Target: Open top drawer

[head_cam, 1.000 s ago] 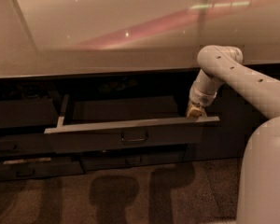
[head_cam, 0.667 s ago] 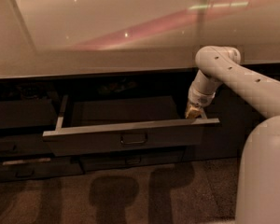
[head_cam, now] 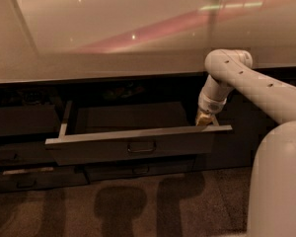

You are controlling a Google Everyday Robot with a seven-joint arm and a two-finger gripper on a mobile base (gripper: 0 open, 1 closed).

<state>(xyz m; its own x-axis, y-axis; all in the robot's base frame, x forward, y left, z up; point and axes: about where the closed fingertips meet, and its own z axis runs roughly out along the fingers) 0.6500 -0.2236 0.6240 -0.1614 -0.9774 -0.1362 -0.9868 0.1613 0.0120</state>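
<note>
The top drawer (head_cam: 138, 142) is pulled well out from under the counter. It has a wide dark grey front, a small loop handle (head_cam: 141, 146) at its centre, a dark-looking floor and a light metal left side edge (head_cam: 65, 119). My gripper (head_cam: 204, 120) points down at the drawer's right end, just behind the top edge of the front, and touches or nearly touches it. The white arm (head_cam: 246, 80) reaches in from the right.
A glossy pale countertop (head_cam: 113, 38) overhangs the drawers. A shallower drawer front (head_cam: 138, 169) with a like handle sits below. The left stack has shorter fronts (head_cam: 19, 154). My white base (head_cam: 278, 181) fills the lower right. Speckled floor (head_cam: 138, 206) lies in front.
The drawer has slid a little further out toward the camera, and my gripper has stayed in place at its right end.
</note>
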